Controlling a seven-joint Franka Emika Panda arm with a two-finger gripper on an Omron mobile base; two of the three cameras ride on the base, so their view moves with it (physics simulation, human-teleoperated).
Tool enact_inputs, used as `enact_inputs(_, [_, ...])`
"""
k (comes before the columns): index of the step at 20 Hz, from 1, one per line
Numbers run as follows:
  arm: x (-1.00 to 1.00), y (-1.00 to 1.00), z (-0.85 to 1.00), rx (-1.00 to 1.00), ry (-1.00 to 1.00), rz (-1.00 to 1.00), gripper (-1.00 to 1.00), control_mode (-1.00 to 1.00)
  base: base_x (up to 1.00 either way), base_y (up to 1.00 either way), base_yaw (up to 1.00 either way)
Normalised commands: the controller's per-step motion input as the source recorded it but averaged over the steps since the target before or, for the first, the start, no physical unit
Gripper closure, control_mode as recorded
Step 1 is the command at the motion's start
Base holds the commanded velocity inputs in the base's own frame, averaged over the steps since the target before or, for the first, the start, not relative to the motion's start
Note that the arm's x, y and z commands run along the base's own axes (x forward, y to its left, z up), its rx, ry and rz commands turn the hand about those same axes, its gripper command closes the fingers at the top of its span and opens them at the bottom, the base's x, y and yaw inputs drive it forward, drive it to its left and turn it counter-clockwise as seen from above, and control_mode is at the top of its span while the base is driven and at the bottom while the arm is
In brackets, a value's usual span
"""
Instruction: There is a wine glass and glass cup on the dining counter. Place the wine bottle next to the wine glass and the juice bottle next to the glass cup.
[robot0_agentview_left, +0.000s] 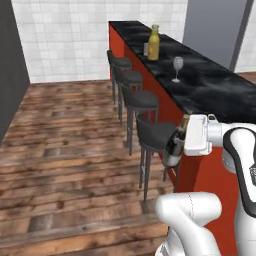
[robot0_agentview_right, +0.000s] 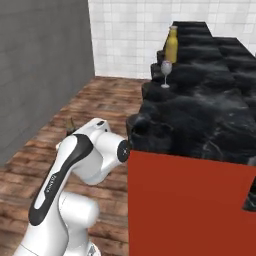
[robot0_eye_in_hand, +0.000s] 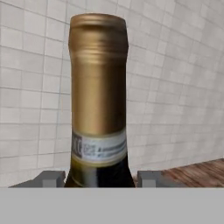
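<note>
White tile walls and plank floor are framing the long counter (robot0_agentview_left: 215, 85), its black marble top running away from me above red panels, with a row of dark stools (robot0_agentview_left: 150, 132) tucked along its side. On that top the juice bottle (robot0_agentview_left: 154, 43) is already standing by the glass cup (robot0_agentview_left: 146, 48), and the wine glass (robot0_agentview_left: 177, 67) is waiting alone, nearer to me. I am carrying the wine bottle (robot0_agentview_left: 176, 145) below the counter's edge, my hand (robot0_eye_in_hand: 99, 178) clamped low on its neck, the gold foil rising in front of the hand camera. I am judging the lift as the danger: the bottle could be striking the counter edge or a stool, or later be toppling the stemmed glass if I am setting it too close.
</note>
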Motion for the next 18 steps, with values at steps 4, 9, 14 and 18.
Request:
enact_inputs(4, [0.0, 0.0, 0.0, 0.0, 0.0, 0.0, 1.0, 1.0, 0.37, 0.57, -0.25])
enact_inputs(9, [0.0, 0.0, 0.0, 0.0, 0.0, 0.0, 1.0, 1.0, 0.09, 0.77, -0.04])
enact_inputs(14, [0.0, 0.0, 0.0, 0.0, 0.0, 0.0, 1.0, 1.0, 0.06, 0.79, -0.03])
enact_inputs(18, [0.0, 0.0, 0.0, 0.0, 0.0, 0.0, 1.0, 1.0, 0.39, 0.49, -0.39])
